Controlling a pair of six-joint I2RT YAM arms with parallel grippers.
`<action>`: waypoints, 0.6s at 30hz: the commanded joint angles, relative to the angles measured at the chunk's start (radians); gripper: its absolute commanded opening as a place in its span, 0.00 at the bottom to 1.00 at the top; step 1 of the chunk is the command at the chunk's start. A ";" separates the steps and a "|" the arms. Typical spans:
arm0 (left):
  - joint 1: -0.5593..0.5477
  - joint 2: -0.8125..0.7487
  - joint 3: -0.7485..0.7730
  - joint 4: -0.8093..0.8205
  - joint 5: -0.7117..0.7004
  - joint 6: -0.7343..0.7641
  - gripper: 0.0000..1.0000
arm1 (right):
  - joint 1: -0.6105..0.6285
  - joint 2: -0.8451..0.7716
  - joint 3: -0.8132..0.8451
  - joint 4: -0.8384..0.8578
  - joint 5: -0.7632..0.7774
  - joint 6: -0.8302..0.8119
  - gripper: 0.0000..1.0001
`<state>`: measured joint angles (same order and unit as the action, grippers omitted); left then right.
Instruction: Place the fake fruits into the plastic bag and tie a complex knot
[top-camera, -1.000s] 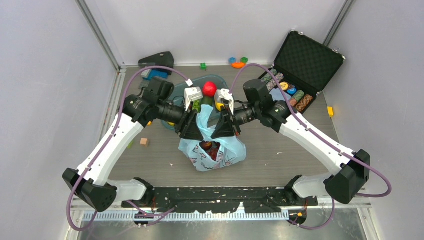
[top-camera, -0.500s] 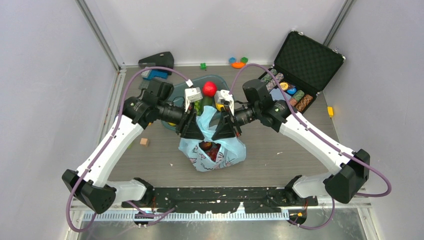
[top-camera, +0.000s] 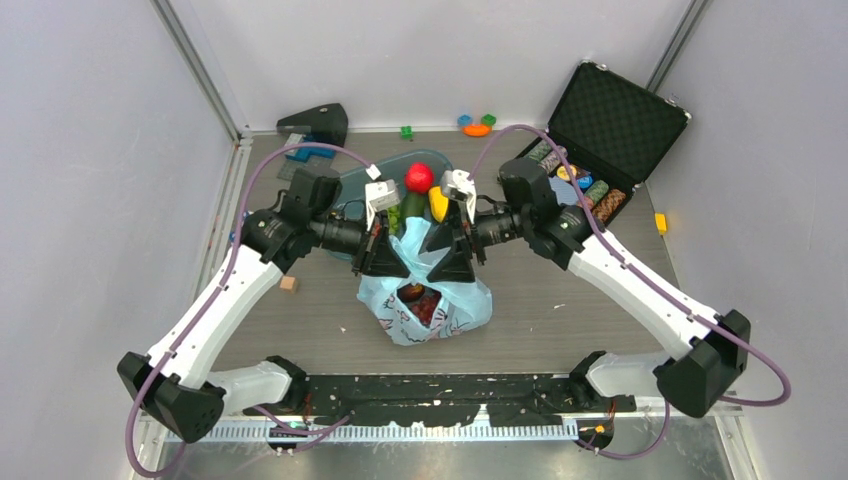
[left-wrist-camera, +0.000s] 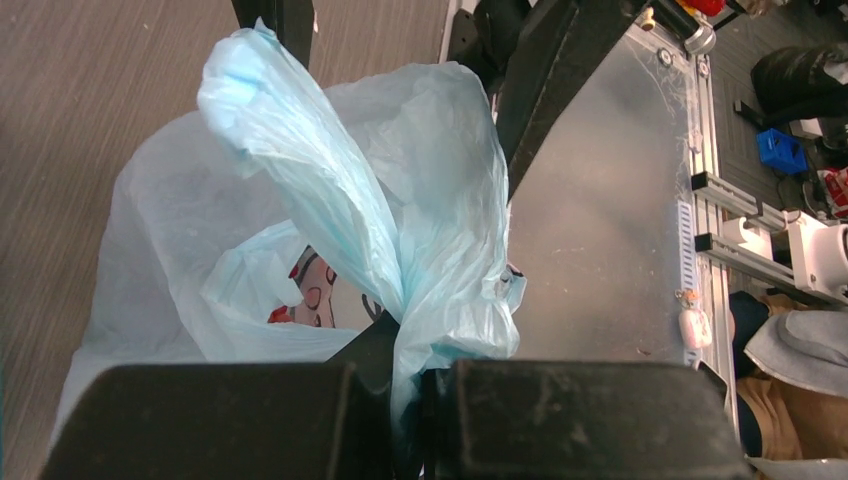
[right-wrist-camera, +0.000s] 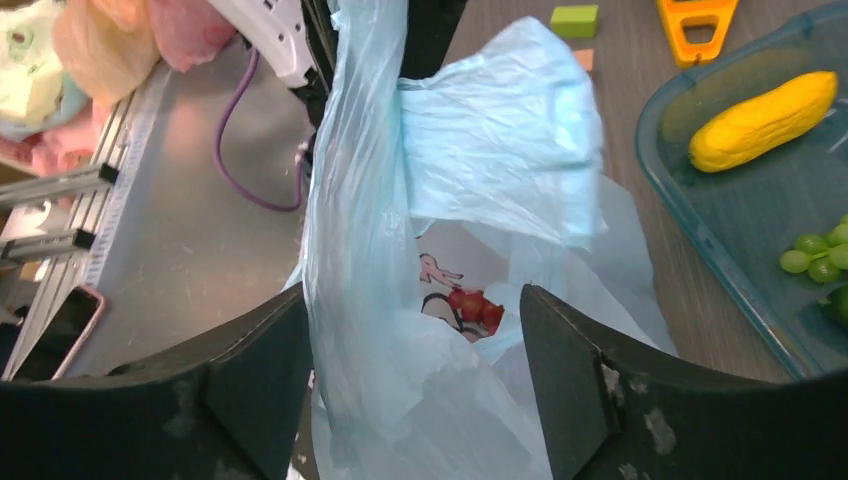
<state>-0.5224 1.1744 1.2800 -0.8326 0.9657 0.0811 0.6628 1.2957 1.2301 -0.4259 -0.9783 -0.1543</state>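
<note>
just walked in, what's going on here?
Both arms meet over the plastic bag. The left gripper is shut on plastic at the bag's top; the right gripper is open around more of it. Red fruit lies inside; an apple, a yellow fruit and grapes sit in the tub. Nothing is tied yet.

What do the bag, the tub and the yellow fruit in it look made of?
Plastic bag: thin light-blue plastic film, semi-translucent, crinkled into sharp creases.
Tub: seemingly rigid blue-tinted clear plastic; smooth, with a raised rim.
Yellow fruit: likely moulded plastic or foam, matte, faintly pebbled skin; can't tell which.
</note>
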 joint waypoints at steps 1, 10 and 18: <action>-0.002 -0.053 -0.027 0.138 0.022 -0.040 0.00 | -0.007 -0.111 -0.108 0.277 0.052 0.190 0.84; -0.002 -0.066 -0.047 0.181 -0.007 -0.074 0.00 | 0.048 -0.123 -0.171 0.458 0.141 0.308 0.87; -0.002 -0.069 -0.050 0.188 0.007 -0.075 0.00 | 0.079 -0.081 -0.157 0.461 0.149 0.311 0.64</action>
<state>-0.5224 1.1297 1.2327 -0.6918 0.9558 0.0101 0.7319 1.1919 1.0523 -0.0254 -0.8421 0.1360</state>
